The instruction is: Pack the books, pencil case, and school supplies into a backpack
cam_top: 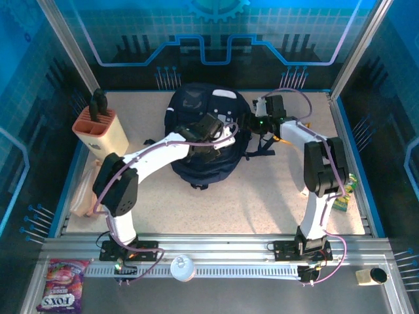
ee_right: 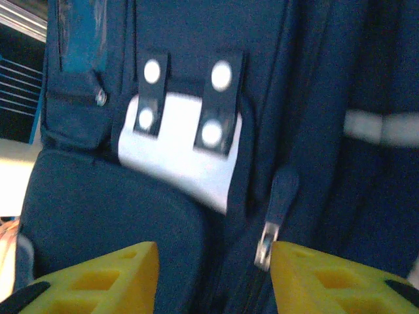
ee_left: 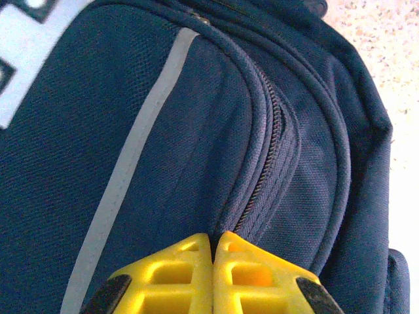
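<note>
Presently noted backpack (cam_top: 208, 171) flat on worktop (cam_top: 262, 196), left claw (ee_left: 213, 252) closed tip to tip against its front zip seam (ee_left: 272, 163), right claw (ee_right: 213, 252) half-spread at its right side, zip pull (ee_right: 273, 212) just ahead inside the gap, off-centre, long axis pointing away, that claw the nearer.

Quick clearance rundown: the backpack (cam_top: 203, 140) hogs the middle-back of the table (cam_top: 262, 203), and your left arm (cam_top: 163, 157) lies diagonally across it, so no straight path over the top from that side. Your right arm (cam_top: 308, 140) blocks the backpack's right flank. Far-left corner's taken by the knife block (cam_top: 101, 131), w/ pale stuff (cam_top: 82, 193) along the left edge nearer you. A green item (cam_top: 345, 190) sits at the right edge. Open room = the bare strip btw backpack and arm bases; the back-right corner looks bare too.
</note>
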Action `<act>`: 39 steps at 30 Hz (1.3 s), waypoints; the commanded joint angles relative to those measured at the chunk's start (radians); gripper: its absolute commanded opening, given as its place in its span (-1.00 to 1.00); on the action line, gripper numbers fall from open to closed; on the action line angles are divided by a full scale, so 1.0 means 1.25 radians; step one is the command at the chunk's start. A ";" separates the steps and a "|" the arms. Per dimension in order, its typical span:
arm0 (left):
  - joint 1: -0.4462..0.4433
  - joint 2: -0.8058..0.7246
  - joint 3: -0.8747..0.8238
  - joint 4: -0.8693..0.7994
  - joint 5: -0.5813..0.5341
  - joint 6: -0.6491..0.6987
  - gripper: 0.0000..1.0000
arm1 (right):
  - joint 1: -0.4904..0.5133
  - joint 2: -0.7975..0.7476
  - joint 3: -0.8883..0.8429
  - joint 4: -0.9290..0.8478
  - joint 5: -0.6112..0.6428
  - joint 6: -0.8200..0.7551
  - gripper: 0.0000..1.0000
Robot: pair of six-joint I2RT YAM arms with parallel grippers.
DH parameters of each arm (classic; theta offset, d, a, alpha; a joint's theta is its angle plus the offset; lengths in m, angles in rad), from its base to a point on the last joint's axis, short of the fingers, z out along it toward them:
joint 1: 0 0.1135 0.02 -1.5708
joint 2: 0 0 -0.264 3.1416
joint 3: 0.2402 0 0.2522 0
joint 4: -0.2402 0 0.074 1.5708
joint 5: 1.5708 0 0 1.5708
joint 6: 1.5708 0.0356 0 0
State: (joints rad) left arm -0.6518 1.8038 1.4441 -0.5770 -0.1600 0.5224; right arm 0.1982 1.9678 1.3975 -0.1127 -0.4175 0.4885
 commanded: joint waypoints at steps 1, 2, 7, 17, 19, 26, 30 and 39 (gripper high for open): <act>0.013 -0.068 -0.042 0.031 0.022 -0.053 -0.85 | 0.023 0.063 0.094 -0.065 0.036 -0.070 -0.04; 0.014 -0.074 -0.050 0.032 0.026 -0.057 -0.85 | 0.029 0.079 0.121 -0.085 0.043 -0.089 -0.05; 0.021 -0.092 -0.085 0.035 0.027 -0.068 -0.85 | 0.046 0.140 0.203 -0.167 0.065 -0.182 -0.10; 0.034 -0.107 -0.110 0.039 0.036 -0.072 -0.84 | 0.044 0.210 0.263 -0.297 -0.008 -0.286 0.01; 0.035 -0.107 -0.111 0.038 0.036 -0.072 -0.83 | 0.042 0.225 0.278 -0.311 -0.008 -0.298 0.02; 0.034 -0.108 -0.116 0.037 0.030 -0.069 -0.82 | 0.040 0.232 0.276 -0.340 0.019 -0.348 0.19; 0.036 -0.103 -0.115 0.038 0.028 -0.068 -0.81 | 0.037 0.217 0.263 -0.375 -0.069 -0.391 0.21; 0.038 -0.090 -0.114 0.036 0.013 -0.065 -0.82 | 0.030 0.122 0.153 -0.379 -0.143 -0.415 -0.12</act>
State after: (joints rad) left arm -0.6197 1.7134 1.3106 -0.5434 -0.1257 0.4694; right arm 0.2329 2.1670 1.6352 -0.5053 -0.5137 -0.0116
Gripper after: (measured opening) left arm 0.095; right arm 0.455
